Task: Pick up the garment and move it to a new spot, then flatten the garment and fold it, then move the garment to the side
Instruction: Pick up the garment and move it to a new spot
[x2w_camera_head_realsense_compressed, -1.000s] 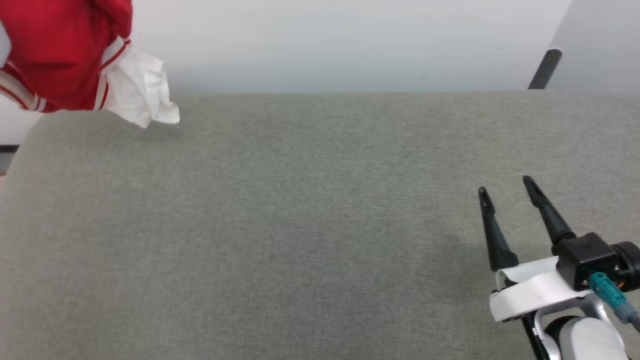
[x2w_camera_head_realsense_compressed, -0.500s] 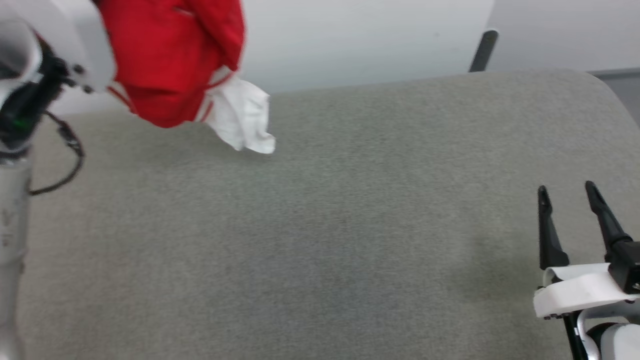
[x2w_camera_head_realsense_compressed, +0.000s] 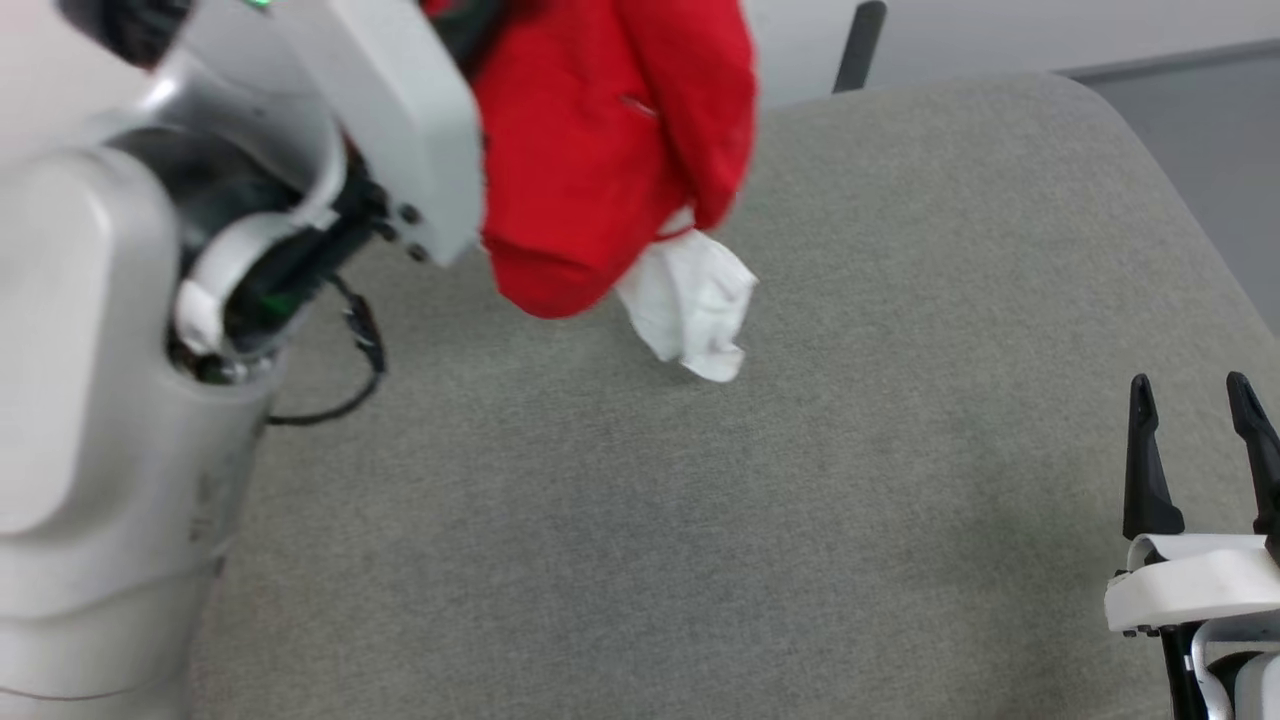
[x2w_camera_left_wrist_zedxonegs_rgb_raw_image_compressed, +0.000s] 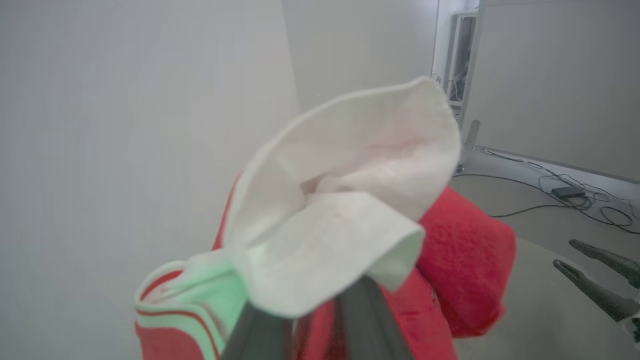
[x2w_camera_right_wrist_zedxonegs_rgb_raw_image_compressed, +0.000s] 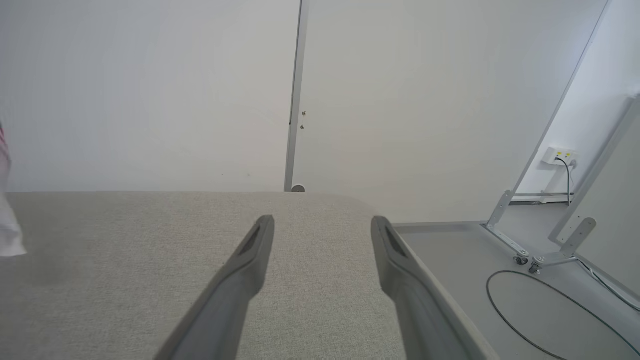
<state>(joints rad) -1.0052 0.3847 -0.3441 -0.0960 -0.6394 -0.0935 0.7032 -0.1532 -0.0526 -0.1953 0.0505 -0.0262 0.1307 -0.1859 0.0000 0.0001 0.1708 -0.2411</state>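
Observation:
The garment (x2w_camera_head_realsense_compressed: 600, 150), red with a white sleeve (x2w_camera_head_realsense_compressed: 695, 310) dangling, hangs bunched above the back of the grey surface (x2w_camera_head_realsense_compressed: 800, 500), clear of it. My pale left arm (x2w_camera_head_realsense_compressed: 200, 300) looms large at the left, right beside the cloth. In the left wrist view my left gripper (x2w_camera_left_wrist_zedxonegs_rgb_raw_image_compressed: 315, 305) is shut on the garment (x2w_camera_left_wrist_zedxonegs_rgb_raw_image_compressed: 465, 270), and a white fold covers the fingertips. At the lower right my right gripper (x2w_camera_head_realsense_compressed: 1195, 395) is open and empty, well apart from the garment. The right wrist view has the right gripper (x2w_camera_right_wrist_zedxonegs_rgb_raw_image_compressed: 322, 225) over the surface, with a sliver of the garment (x2w_camera_right_wrist_zedxonegs_rgb_raw_image_compressed: 7, 235) at its left edge.
The surface's rounded right corner (x2w_camera_head_realsense_compressed: 1120, 130) drops to a grey floor (x2w_camera_head_realsense_compressed: 1220, 150). A dark post (x2w_camera_head_realsense_compressed: 858, 45) stands behind the far edge. Cables (x2w_camera_right_wrist_zedxonegs_rgb_raw_image_compressed: 550, 310) and a metal frame foot (x2w_camera_right_wrist_zedxonegs_rgb_raw_image_compressed: 525, 257) lie on the floor to the right.
The head camera has turned, shifting the whole picture. My left arm has carried the hanging garment rightward over the surface, nearer its middle. The right gripper stays open.

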